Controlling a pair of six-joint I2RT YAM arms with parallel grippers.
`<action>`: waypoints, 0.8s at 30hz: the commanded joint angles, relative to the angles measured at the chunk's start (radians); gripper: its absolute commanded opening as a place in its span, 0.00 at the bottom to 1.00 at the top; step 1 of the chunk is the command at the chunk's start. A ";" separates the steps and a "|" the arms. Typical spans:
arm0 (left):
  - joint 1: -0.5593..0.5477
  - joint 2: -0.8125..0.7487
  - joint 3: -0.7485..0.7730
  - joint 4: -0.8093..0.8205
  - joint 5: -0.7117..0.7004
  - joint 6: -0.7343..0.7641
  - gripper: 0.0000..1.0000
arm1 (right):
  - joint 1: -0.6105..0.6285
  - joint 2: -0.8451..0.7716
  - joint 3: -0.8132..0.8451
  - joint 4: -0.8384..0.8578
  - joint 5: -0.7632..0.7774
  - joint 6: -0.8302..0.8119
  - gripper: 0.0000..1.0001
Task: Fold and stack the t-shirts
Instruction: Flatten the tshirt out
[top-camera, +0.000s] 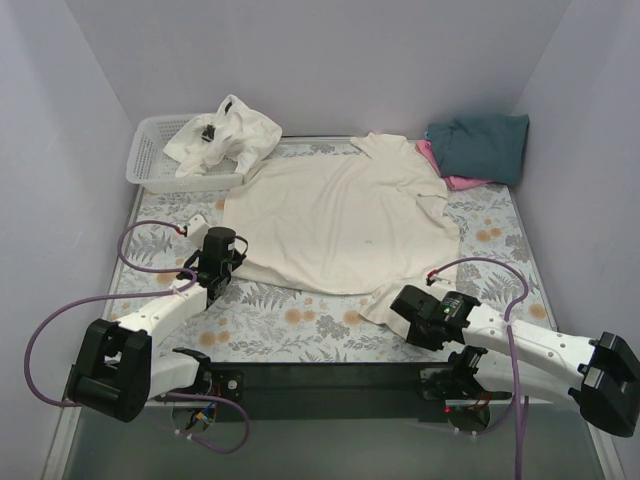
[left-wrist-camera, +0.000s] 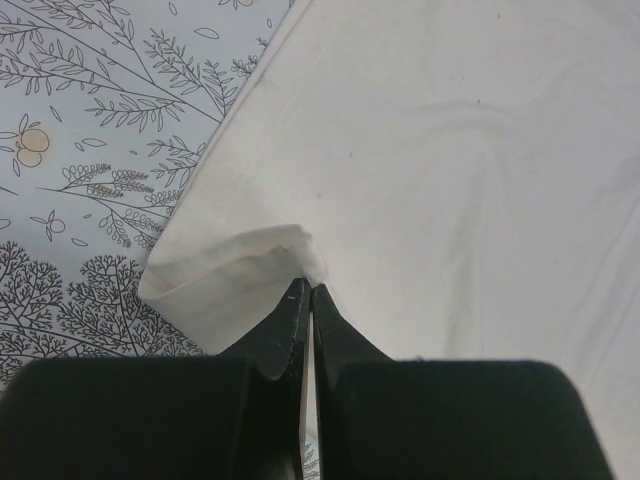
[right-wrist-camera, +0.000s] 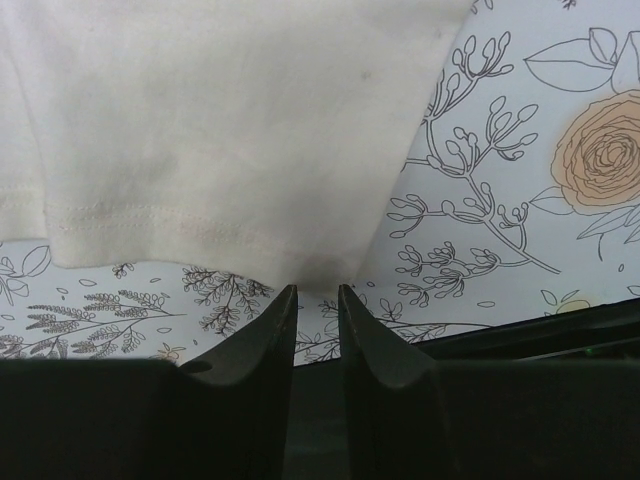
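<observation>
A cream t-shirt (top-camera: 340, 215) lies spread flat in the middle of the table, its collar toward the right. My left gripper (top-camera: 230, 262) is at its near left hem corner. In the left wrist view that gripper (left-wrist-camera: 308, 286) is shut on a small raised fold of the cream t-shirt (left-wrist-camera: 450, 150). My right gripper (top-camera: 398, 300) sits at the near right sleeve. In the right wrist view it (right-wrist-camera: 315, 290) is open by a narrow gap, its tips just short of the sleeve hem (right-wrist-camera: 200, 220), with nothing between them.
A white lattice basket (top-camera: 150, 165) at the back left holds a crumpled cream t-shirt (top-camera: 225, 135). A folded dark teal t-shirt (top-camera: 482, 145) lies on a pink one (top-camera: 452, 178) at the back right. The floral table cover (top-camera: 300, 325) shows near the arms.
</observation>
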 joint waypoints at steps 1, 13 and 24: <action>-0.005 -0.015 -0.006 0.008 -0.012 0.010 0.00 | 0.021 0.001 0.013 -0.028 0.008 0.040 0.20; -0.005 -0.023 -0.011 0.013 -0.002 0.012 0.00 | 0.045 0.026 0.063 -0.134 0.069 0.080 0.20; -0.003 -0.009 -0.014 0.016 -0.005 0.015 0.00 | 0.056 0.050 0.025 -0.042 0.104 0.129 0.20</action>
